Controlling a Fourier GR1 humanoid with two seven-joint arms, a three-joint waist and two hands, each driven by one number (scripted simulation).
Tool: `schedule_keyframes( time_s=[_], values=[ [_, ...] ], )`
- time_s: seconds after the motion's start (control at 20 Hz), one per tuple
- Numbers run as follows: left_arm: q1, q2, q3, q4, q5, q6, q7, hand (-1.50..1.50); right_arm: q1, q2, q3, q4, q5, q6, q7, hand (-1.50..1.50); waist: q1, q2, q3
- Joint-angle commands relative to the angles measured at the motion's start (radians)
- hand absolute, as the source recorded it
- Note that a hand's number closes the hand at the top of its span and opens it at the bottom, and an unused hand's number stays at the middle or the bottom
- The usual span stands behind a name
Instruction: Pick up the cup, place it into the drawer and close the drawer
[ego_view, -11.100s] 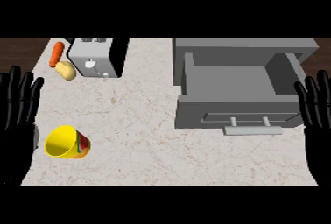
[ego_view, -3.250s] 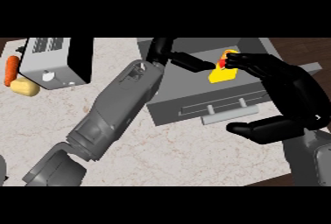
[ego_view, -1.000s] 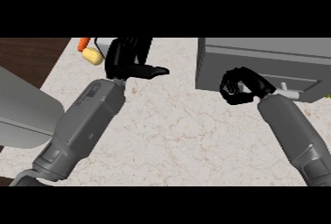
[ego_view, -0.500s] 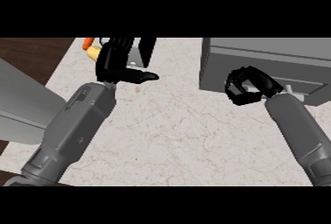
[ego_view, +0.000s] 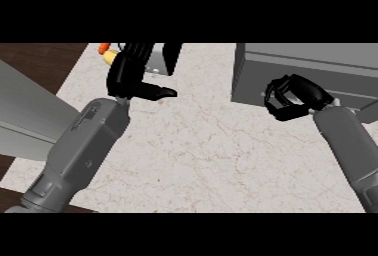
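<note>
Drawer (ego_view: 310, 75) front stands flush with its grey cabinet at the counter's far right corner, so the drawer reads as shut; the cup does not show anywhere, and whether it lies inside cannot be told. Against the lower part of that grey front sits the right hand (ego_view: 294, 97), its fingers loosely curled with nothing visible between them, its grey forearm running back toward the near right edge. Over the far left part of the marble counter (ego_view: 214, 155) hangs the left hand (ego_view: 136, 75), fingers straight and pointing toward the far edge, the thumb stuck out to the right, holding nothing. Behind those fingers a grey toaster (ego_view: 164, 57) shows in part at the far edge, with a yellow item and an orange one (ego_view: 108, 52) just beside it at the far left corner, too hidden to name.
</note>
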Motion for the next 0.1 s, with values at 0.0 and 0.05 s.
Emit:
schedule_keyframes(
  time_s=[0.0,0.05],
  values=[
    [0.020,0.009,0.003,-0.010,0.007,-0.016,0.001,-1.50,-0.168,-0.112,-0.087,0.029,0.009,-0.134,0.073,1.50,0.034,0.012,-0.014],
    [0.023,0.006,-0.004,-0.013,0.002,-0.022,-0.003,-1.50,-0.168,-0.117,-0.090,0.025,0.002,-0.120,0.076,1.50,0.037,0.014,-0.015]
  ],
)
